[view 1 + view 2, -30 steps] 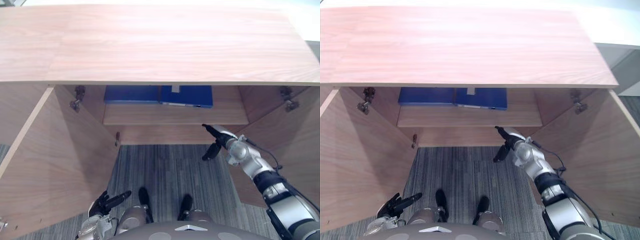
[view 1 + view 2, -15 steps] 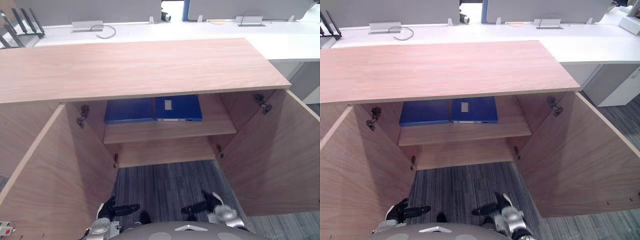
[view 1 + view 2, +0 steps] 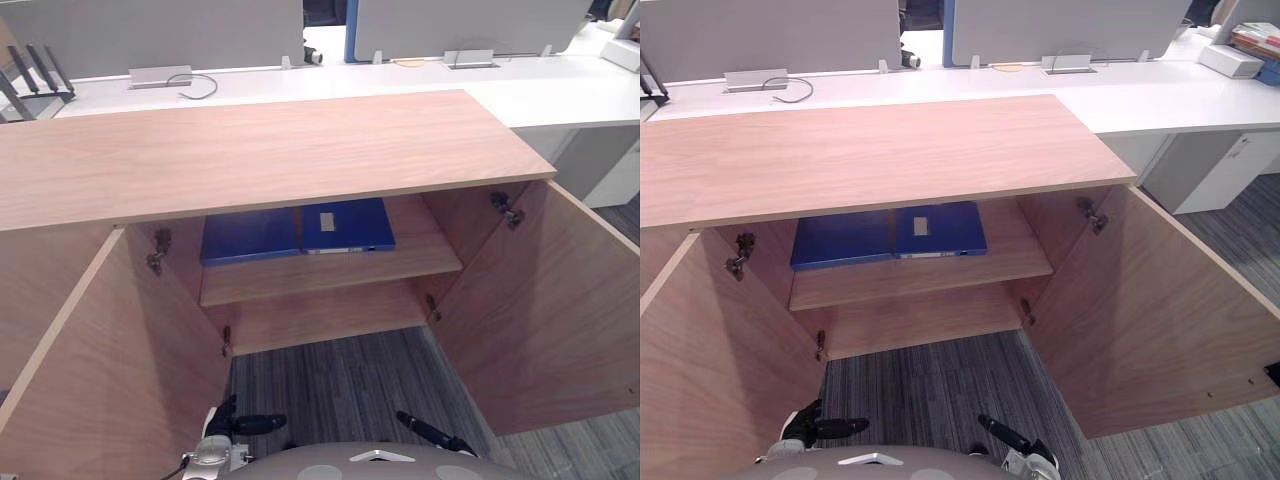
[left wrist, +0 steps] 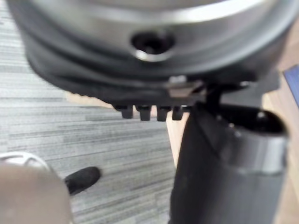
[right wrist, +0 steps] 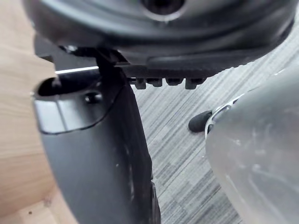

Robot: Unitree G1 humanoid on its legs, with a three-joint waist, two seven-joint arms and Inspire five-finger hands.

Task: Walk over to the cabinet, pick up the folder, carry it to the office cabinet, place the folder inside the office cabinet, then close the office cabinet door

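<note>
The wooden office cabinet stands in front of me with both doors swung open. On its upper shelf lie two blue folders side by side: a plain one and one with a white label. Both hands hang low over the carpet, well short of the shelf. My left hand is open and holds nothing, as its fingers show in the left wrist view. My right hand is open too, with bare fingers over the carpet.
The left door and the right door reach out towards me on either side. Grey striped carpet lies between them. Behind the cabinet runs a white desk with grey partition screens and a cable.
My right hand has dropped from just below the shelf to low beside me. The camera has shifted, so more of the cabinet top and the desk shows. The folders have not moved.
</note>
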